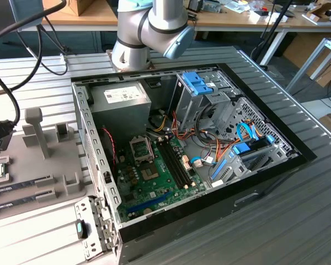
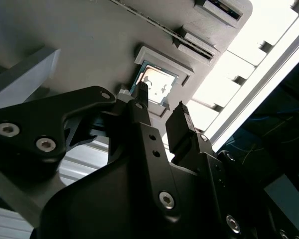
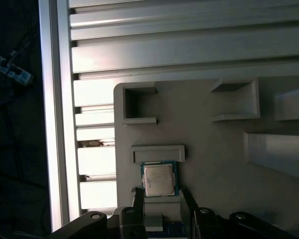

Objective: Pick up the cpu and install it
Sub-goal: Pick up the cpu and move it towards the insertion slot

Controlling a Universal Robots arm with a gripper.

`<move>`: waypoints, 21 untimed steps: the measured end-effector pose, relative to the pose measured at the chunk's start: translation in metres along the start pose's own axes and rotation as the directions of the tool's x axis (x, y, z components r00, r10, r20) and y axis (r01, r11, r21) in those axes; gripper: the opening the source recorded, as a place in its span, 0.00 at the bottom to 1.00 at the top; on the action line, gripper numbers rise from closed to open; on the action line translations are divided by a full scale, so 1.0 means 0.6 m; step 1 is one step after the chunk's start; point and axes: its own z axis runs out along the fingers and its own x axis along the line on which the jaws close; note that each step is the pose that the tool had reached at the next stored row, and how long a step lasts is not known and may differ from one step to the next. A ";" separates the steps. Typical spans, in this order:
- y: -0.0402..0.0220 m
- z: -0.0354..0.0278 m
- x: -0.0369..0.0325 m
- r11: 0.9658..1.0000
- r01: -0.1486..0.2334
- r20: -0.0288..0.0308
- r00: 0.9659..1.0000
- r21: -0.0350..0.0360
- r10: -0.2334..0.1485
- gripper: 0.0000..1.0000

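Closest to the lens, my two black fingers (image 3: 138, 199) reach into both wrist views. My pincer (image 3: 162, 194) stands open, its tips set wider than the cpu (image 3: 158, 179), one to each side of it and gripping nothing. Whether either tip touches the chip or its seat I cannot tell.

The cpu lies flat, silver top up with its thin green rim showing, in a shallow seat on the grey holder plate (image 3: 229, 164). A low wall (image 3: 157, 153) closes the seat on the side away from my fingers. One edge of the plate runs just beside the seat. Past that edge come the bright slats of the table (image 3: 189, 50), then the table's edge rail (image 3: 55, 99), and beyond it dark floor. On the chip's other side the plate is bare for a stretch before a raised rib (image 3: 274, 149) begins. A square pocket (image 3: 139, 104) sits near the plate's rounded corner, apart from the chip.

In the exterior view the holder plate lies at the exterior view's left, outside the computer case (image 1: 88, 127). Its upright posts (image 1: 37, 132) stand far of the memory sticks (image 1: 22, 185), which are slotted in its near part. The case is open on top, and its left wall stands between the plate and the motherboard. The socket frame (image 1: 140, 148) sits on the board's far left, well apart from the cpu. My arm's base stands beyond the far wall of the case.
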 end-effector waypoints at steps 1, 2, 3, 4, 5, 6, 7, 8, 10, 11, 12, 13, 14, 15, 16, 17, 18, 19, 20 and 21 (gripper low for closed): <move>0.000 0.000 0.000 1.000 0.000 0.000 1.000 0.000 0.000 0.42; 0.000 0.001 0.000 1.000 0.000 0.000 1.000 0.000 0.000 0.42; 0.000 0.001 0.000 1.000 0.000 0.000 1.000 0.000 0.000 0.42; 0.000 0.001 0.000 1.000 0.000 0.000 1.000 0.000 0.000 0.42; 0.000 0.002 0.000 1.000 0.000 0.000 1.000 0.000 0.000 0.42; 0.000 0.002 0.000 1.000 0.000 0.000 1.000 0.000 0.000 0.42; 0.000 0.003 0.000 1.000 0.000 0.000 1.000 0.000 0.000 0.42; 0.000 0.003 0.000 1.000 0.000 0.000 1.000 0.000 0.000 0.42; 0.000 0.004 0.000 1.000 0.000 0.000 1.000 0.000 0.000 0.42; 0.000 0.004 0.000 1.000 0.000 0.000 1.000 0.000 0.000 0.42; 0.000 0.004 0.000 1.000 0.000 0.000 1.000 0.000 0.000 0.42; 0.000 0.004 0.000 1.000 0.000 0.000 1.000 0.000 0.000 0.42; 0.000 0.005 0.000 1.000 0.000 0.000 1.000 0.000 0.000 0.42; 0.000 0.005 0.000 1.000 0.000 0.000 1.000 0.000 0.000 0.42; 0.000 0.005 0.000 1.000 0.000 0.000 1.000 0.000 0.000 0.42; 0.000 0.006 0.000 1.000 0.000 0.000 1.000 0.000 0.000 0.42; 0.000 0.006 0.000 1.000 0.000 0.000 1.000 0.000 0.000 0.42; 0.000 0.007 0.000 1.000 0.000 0.000 1.000 0.000 0.000 0.42; 0.000 0.007 0.000 1.000 0.000 0.000 1.000 0.000 0.000 0.42; 0.000 0.007 0.000 1.000 0.000 0.000 1.000 0.000 0.000 0.42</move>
